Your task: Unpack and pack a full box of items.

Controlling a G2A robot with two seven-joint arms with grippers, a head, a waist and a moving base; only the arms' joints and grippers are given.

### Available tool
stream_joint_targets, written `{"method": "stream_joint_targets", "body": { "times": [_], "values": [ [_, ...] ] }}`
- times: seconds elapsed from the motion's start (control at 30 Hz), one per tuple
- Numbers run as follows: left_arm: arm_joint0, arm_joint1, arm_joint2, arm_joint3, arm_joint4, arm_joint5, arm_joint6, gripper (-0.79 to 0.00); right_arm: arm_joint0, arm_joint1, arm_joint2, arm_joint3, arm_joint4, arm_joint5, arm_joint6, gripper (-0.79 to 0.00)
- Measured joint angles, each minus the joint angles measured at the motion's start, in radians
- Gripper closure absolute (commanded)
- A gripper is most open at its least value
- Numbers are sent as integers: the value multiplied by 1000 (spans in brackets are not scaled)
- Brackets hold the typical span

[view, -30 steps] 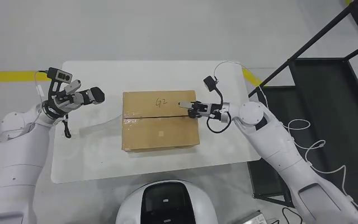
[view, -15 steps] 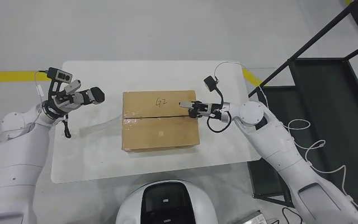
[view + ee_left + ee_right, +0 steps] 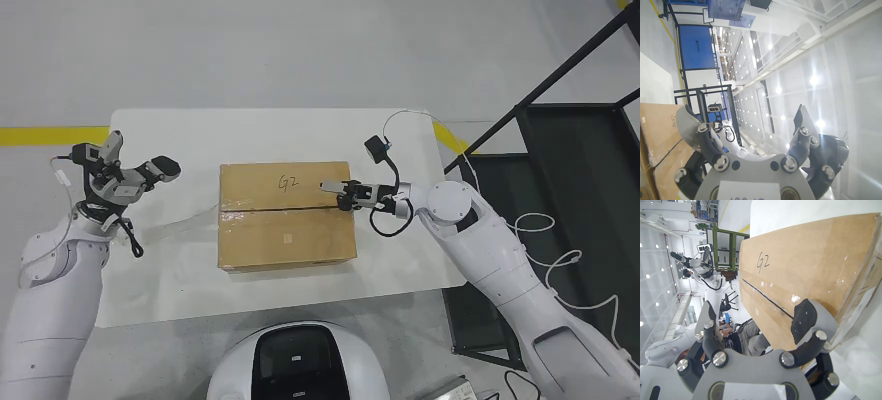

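Left hand (image 3: 160,168): over the left edge of the white worktop (image 3: 400,262), tilted up. Fingers spread wide, nothing between them. Well apart from the box.

Box (image 3: 285,215): brown cardboard, in the middle of the worktop, lying flat. Flaps closed; clear tape runs along the centre seam (image 3: 285,208). Handwritten mark on the far flap.

Right hand (image 3: 335,188): at the box's right end, level with the top face, pointing across it. Fingers parted fairly wide, holding nothing. The black padded finger (image 3: 803,321) sits over the top edge, just beside the seam's end. Cannot tell whether it touches the cardboard. The other finger stands clear of the box.
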Motion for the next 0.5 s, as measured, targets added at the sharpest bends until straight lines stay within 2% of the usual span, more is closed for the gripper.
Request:
{"method": "stream_joint_targets", "body": {
  "times": [0.23,0.5],
  "values": [
    [110,-3,-27,-38,9,-39,45,-785,0,0,0,0,0,0,0,-785],
    [119,-4,-30,-44,-3,-38,50,-785,0,0,0,0,0,0,0,-785]
  ]
}}
